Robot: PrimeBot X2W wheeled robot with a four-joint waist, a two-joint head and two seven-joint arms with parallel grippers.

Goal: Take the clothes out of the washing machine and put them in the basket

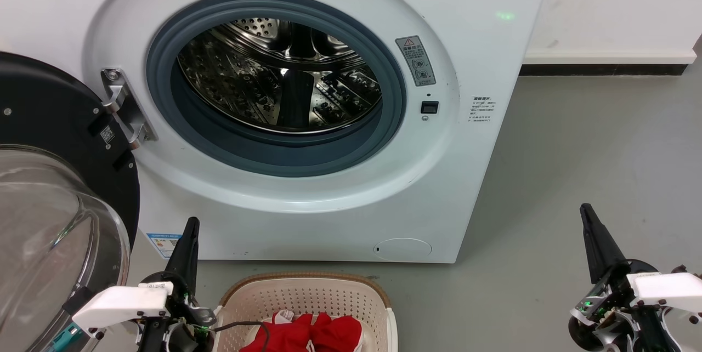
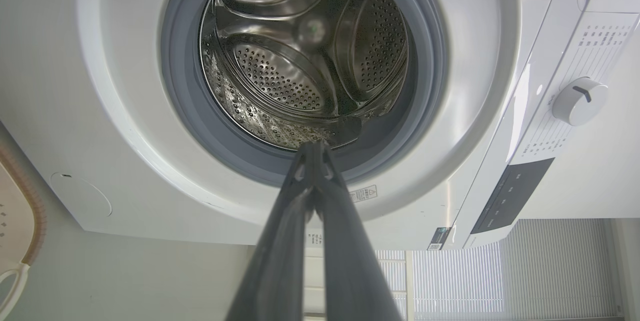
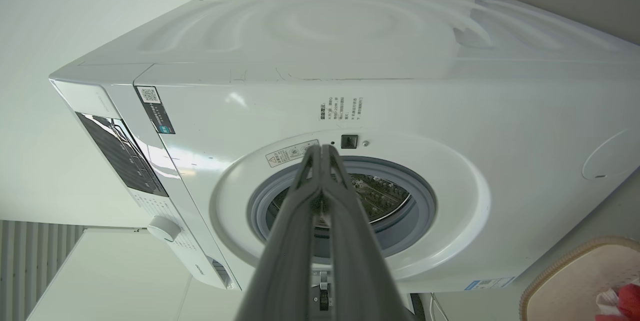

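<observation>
Jaws pressed together and empty on left gripper [image 1: 191, 226] and right gripper [image 1: 587, 212]; clothes [image 1: 307, 334] lie in basket [image 1: 307, 277] by its near edge; drum [image 1: 230, 72] looks bare, but door ring [image 1: 274, 160] may hide a missed garment.

On the washer [image 1: 493, 23] front, right of the door ring, a grey warning sticker [image 1: 415, 60] bears a red triangle and two round pictograms; its print is too small to read. Further right, a white label [image 1: 482, 109] carries several lines, seemingly Chinese characters, illegible. A QR sticker [image 1: 107, 134] sits on the door's [image 1: 49, 100] black rim. A blue-edged label [image 1: 162, 242] stands low on the front. Another QR label [image 3: 155, 109] sits below the control panel [image 3: 120, 156]. Fine print around the knob [image 2: 580, 101] is unreadable.
</observation>
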